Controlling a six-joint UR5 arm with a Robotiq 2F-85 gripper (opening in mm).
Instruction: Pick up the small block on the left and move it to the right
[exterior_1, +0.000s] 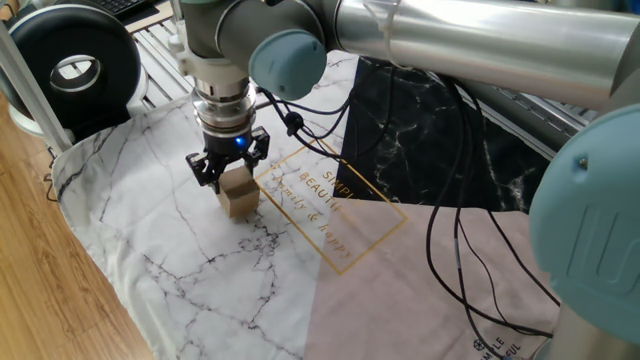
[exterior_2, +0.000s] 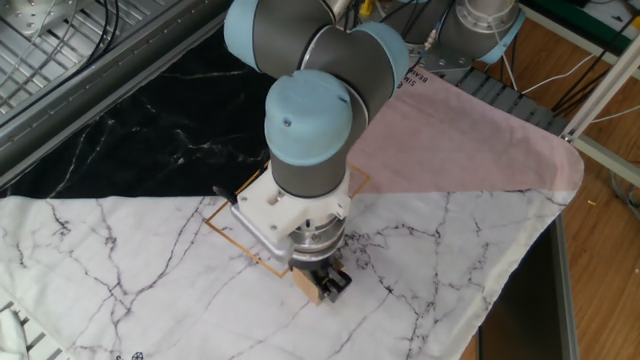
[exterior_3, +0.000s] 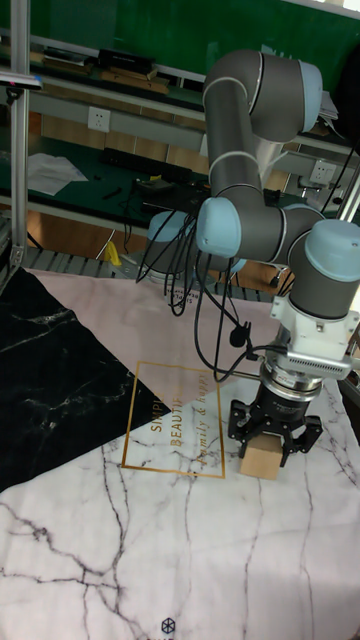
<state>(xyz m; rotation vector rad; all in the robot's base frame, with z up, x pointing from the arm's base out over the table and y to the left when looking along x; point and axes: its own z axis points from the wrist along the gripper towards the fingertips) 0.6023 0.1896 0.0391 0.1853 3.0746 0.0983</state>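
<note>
1. The fingers sit on 2 opposite sides of the small block, drawn in against its upper part; from where I stand they look closed on it, just about to let it go.
2. The gripper points straight down from the wrist, which suits a cube: flat sides give the pads an even hold.
3. The small block rests on, or barely above, the white marbled part of the cloth; I cannot tell whether its base is touching.
4. It lies just beside the corner of the gold printed frame, outside it, on the marbled side.
5. In the other fixed view the arm's blue-capped joint sits above the gripper, leaving it in view; a tan side of the block shows by the fingers.
6. I judge this to be the release stage, with the lift and carry to the right already done.
7. Black cables trail over the pink part of the cloth, well apart from the block.
</note>
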